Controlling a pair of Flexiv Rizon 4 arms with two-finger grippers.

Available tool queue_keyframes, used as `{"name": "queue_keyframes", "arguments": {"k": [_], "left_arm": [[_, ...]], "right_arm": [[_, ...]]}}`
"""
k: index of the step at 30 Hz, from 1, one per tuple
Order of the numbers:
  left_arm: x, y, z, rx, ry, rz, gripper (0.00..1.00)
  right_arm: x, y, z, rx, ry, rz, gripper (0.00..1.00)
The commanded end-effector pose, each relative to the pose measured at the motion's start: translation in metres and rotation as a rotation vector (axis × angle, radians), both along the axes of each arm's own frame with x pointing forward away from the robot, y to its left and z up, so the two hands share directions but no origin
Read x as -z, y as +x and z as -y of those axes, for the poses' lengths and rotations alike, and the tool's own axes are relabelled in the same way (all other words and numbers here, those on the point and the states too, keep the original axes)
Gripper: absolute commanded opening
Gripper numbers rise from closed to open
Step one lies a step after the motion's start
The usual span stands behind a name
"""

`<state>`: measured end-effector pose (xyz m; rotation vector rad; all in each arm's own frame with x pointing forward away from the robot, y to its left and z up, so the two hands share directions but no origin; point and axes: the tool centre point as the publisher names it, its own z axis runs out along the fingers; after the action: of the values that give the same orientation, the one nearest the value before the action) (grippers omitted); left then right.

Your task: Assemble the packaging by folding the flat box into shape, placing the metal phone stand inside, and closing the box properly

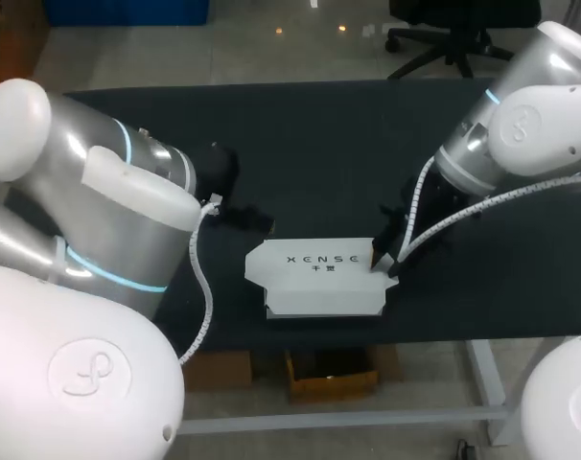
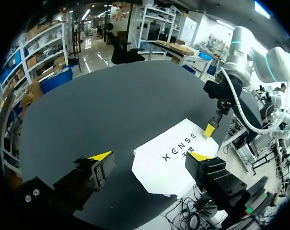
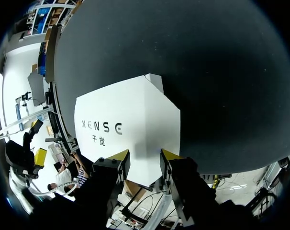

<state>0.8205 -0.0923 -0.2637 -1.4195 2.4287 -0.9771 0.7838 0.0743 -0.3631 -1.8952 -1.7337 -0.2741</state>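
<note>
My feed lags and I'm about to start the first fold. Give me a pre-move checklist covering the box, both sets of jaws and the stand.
1. Flat white cardboard box lies unfolded, printed face up, on the black table: ok.
2. Box sits near the table's front edge, with no overhang seen in the head view: ok.
3. Right jaws stand apart at the box's right end: ok. Whether they touch the card: cannot tell.
4. Left jaws are wide apart and empty, back from the box: ok.
5. Metal phone stand appears in no view: not ok, locate it before packing.
</note>
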Motion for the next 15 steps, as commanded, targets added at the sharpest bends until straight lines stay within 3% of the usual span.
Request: {"name": "queue_keyframes", "arguments": {"k": [1, 6, 9, 15], "left_arm": [[-0.004, -0.005, 0.013, -0.108, 0.312, -0.331, 1.0], [-0.004, -0.005, 0.013, -0.108, 0.312, -0.331, 1.0], [-0.001, 0.003, 0.013, -0.167, 0.239, -0.472, 1.0], [0.012, 0.011, 0.016, -0.266, 0.214, -0.659, 1.0]], "right_arm": [[0.0, 0.0, 0.001, -0.002, -0.004, 0.001, 0.39], [0.001, 0.002, 0.0, -0.004, -0.006, 0.0, 0.38], [0.001, 0.002, -0.001, -0.004, -0.003, 0.002, 0.38], [0.004, 0.002, 0.0, -0.007, -0.005, -0.002, 0.38]]}}
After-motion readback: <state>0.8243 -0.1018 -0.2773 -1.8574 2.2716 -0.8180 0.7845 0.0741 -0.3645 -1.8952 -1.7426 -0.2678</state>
